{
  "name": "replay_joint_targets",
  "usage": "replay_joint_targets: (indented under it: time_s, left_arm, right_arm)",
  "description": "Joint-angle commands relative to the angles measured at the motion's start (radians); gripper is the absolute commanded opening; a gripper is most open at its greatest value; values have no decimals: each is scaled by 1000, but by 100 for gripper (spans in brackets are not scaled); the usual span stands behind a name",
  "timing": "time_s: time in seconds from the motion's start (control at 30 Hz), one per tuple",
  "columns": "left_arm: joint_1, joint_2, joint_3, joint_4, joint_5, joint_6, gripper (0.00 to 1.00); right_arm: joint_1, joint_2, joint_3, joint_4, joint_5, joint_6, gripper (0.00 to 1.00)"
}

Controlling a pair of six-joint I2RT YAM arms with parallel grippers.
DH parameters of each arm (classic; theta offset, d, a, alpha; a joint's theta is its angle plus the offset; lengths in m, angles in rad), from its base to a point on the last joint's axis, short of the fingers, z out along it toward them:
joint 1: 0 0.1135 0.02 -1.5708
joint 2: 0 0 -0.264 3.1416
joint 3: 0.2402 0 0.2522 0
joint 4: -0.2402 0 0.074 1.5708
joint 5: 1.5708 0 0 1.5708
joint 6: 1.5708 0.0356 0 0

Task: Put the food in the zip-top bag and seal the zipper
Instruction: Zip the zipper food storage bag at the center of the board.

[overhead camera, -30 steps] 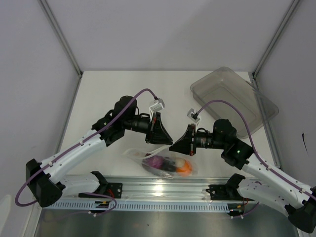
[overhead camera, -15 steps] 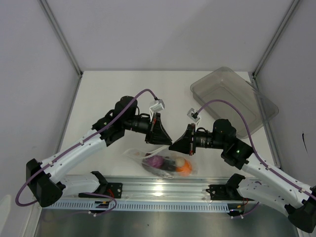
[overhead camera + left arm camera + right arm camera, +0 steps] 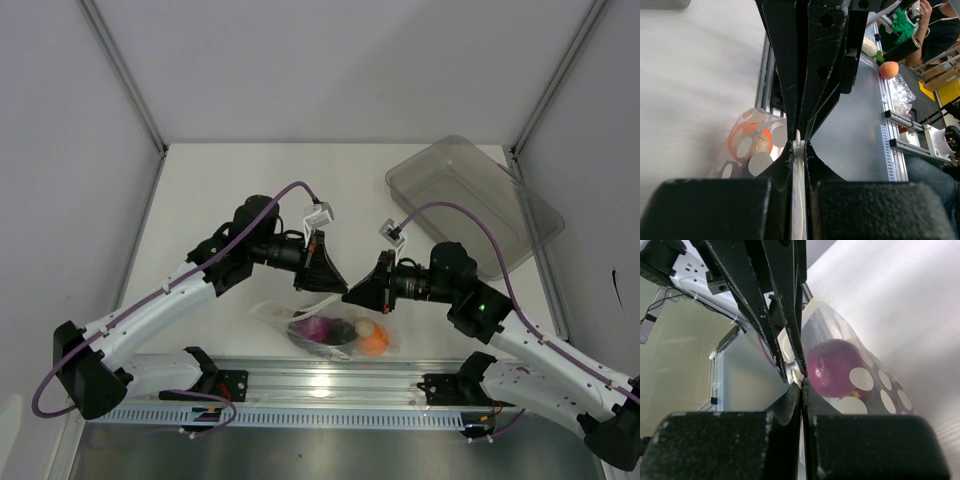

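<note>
White tabletop (image 3: 230, 190) holds a clear dotted plastic zip-top bag (image 3: 275, 312) of fruit. Left gripper (image 3: 338, 284) and right gripper (image 3: 356, 294) both clamp shut on its thin zipper strip (image 3: 798, 150).

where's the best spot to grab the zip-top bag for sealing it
Grip the zipper, the thin strip along its mouth, pinching across both faces, coming from the mouth side. The rest of the zip-top bag bulges with food, a poor hold.

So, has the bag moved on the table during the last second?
No. In the top view the bag lies at the same place by the metal rail, and the orange ball inside has not shifted along it.
</note>
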Motion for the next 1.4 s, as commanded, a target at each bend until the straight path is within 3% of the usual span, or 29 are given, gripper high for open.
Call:
replay_joint_targets:
  time_s: [0.0, 0.43, 1.37]
  left_arm:
    - [1, 10, 27, -49, -4, 16, 0]
    - [1, 20, 55, -181, -95, 82, 1]
    - [16, -163, -23, -393, -271, 163, 1]
  right_arm:
    - [6, -26, 27, 14, 103, 9, 0]
    - [2, -77, 30, -55, 300, 38, 0]
    - [-124, -152, -39, -121, 387, 101, 0]
